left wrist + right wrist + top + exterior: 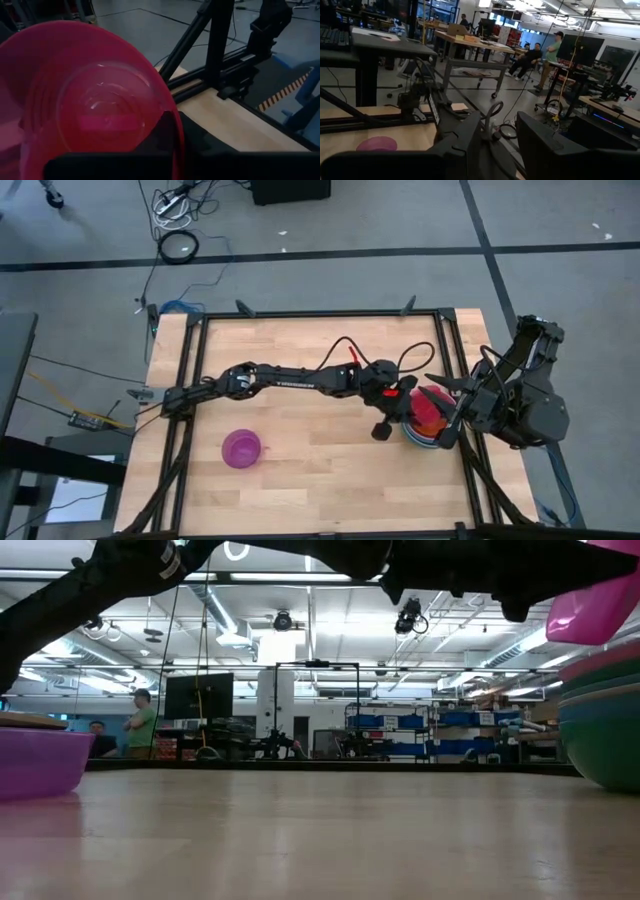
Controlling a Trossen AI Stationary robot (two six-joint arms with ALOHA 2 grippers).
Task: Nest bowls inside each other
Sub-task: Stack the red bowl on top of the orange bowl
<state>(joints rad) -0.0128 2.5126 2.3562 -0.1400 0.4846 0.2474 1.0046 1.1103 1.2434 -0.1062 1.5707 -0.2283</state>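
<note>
My left gripper (pixel 396 404) reaches across the table to its right side and is shut on a pink bowl (pixel 428 408). It holds the bowl tilted just over a stack of nested bowls (pixel 424 440), whose teal and green walls (pixel 605 730) show in the low view. A purple bowl (pixel 241 448) rests on its base on the wood at the near left. My right gripper (pixel 502 145) waits raised at the table's right edge beside the stack, open, with nothing between its fingers. My left gripper pinches the pink bowl by its rim (pixel 172 125), and one dark finger (pixel 162 137) shows through the translucent wall. The fingers come nearly level from the table's left. The bowl (pixel 600 605) is tilted, lifted above the stack. I cannot tell whether it touches the stack.
Black frame rails (pixel 445 350) run along the table's edges, with an upright post (pixel 217 45) near the stack. Bare wood (pixel 320 470) lies between the purple bowl and the stack. People stand and sit in the room beyond the table (pixel 140 720).
</note>
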